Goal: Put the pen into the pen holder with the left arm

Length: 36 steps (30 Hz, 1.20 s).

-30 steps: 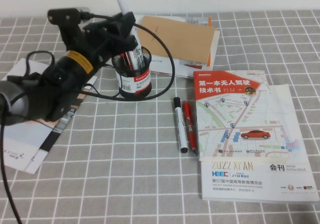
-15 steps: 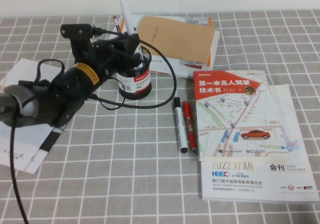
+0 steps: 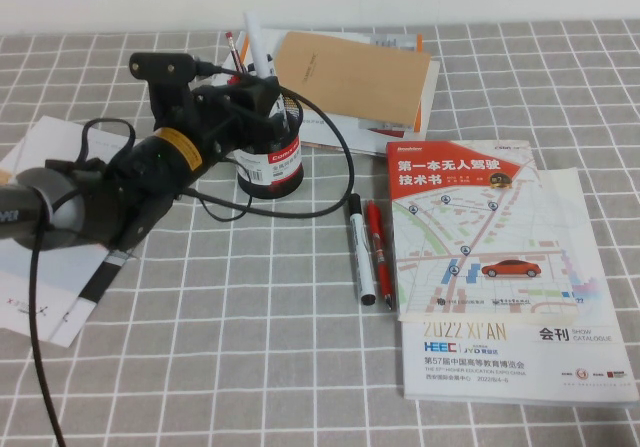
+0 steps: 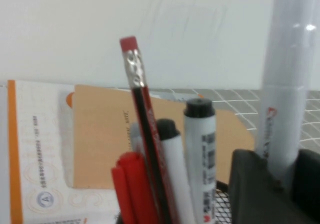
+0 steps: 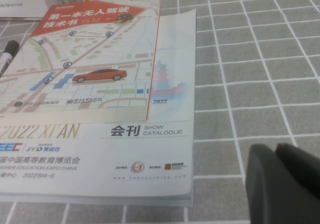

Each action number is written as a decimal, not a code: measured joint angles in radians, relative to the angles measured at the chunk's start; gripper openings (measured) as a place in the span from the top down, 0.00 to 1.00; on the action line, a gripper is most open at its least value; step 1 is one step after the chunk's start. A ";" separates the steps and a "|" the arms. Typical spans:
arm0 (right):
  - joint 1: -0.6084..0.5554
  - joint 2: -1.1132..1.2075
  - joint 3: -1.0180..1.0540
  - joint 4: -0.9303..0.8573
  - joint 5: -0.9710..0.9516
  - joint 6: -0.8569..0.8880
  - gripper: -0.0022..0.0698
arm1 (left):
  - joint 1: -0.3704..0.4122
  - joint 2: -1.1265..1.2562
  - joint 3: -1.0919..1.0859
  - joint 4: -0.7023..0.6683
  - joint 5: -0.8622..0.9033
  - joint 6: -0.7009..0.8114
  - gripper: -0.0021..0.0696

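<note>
My left gripper (image 3: pixel 260 95) is shut on the white pen (image 3: pixel 256 45) and holds it upright over the black mesh pen holder (image 3: pixel 272 159), lower end down among the holder's contents. In the left wrist view the pen (image 4: pixel 287 88) rises between the black fingers (image 4: pixel 250 184), right beside the holder's mesh rim (image 4: pixel 221 196). The holder contains a red-eraser pencil (image 4: pixel 137 93), a red pen and two black-capped markers. My right gripper (image 5: pixel 286 184) is shut and empty, low over the checked cloth beside the catalogue; it is out of the high view.
A black-capped white marker (image 3: pixel 356 252) and a slim red pen (image 3: pixel 378 253) lie right of the holder. A catalogue with a booklet on it (image 3: pixel 490 267) lies at the right. A brown envelope on books (image 3: pixel 350 77) is behind the holder. Papers (image 3: pixel 45 267) lie under the left arm.
My left gripper has come down toward the holder with the pen, whose top has dropped lower in the high view. The arm has shifted slightly right.
</note>
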 joint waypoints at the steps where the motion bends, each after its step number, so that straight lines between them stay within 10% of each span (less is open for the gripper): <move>1: 0.000 0.000 0.000 0.000 0.000 0.000 0.99 | 0.000 0.000 -0.007 0.000 0.013 0.000 0.74; 13: 0.000 0.000 0.000 0.000 0.000 0.000 0.99 | 0.000 -0.032 -0.015 0.058 0.053 -0.049 0.53; 22: 0.000 0.000 0.000 0.000 0.000 0.000 0.99 | 0.000 -0.318 0.086 0.348 0.168 -0.171 0.93; 36: 0.000 0.000 0.000 0.000 0.000 0.000 0.99 | 0.000 -1.002 0.510 0.376 0.528 -0.223 0.97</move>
